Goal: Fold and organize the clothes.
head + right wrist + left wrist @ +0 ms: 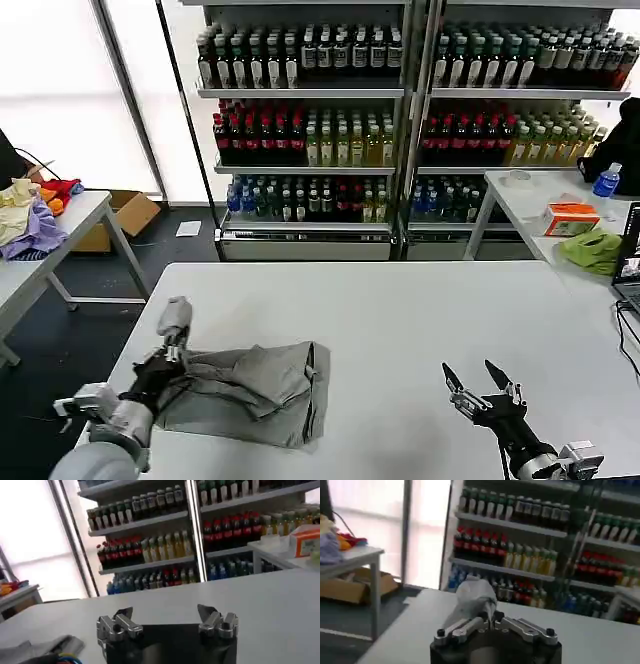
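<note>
Bare white table (400, 320) between crumpled shirt (250, 390) at left and right claw (479, 383).

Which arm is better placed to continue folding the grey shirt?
Left. Its claw already pinches a raised part of the shirt; the right claw is open, apart from it.

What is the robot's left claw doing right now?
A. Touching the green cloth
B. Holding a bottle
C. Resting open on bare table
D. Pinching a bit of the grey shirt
D: the left gripper is shut on a raised fold of the grey shirt lying on the white table.
</note>
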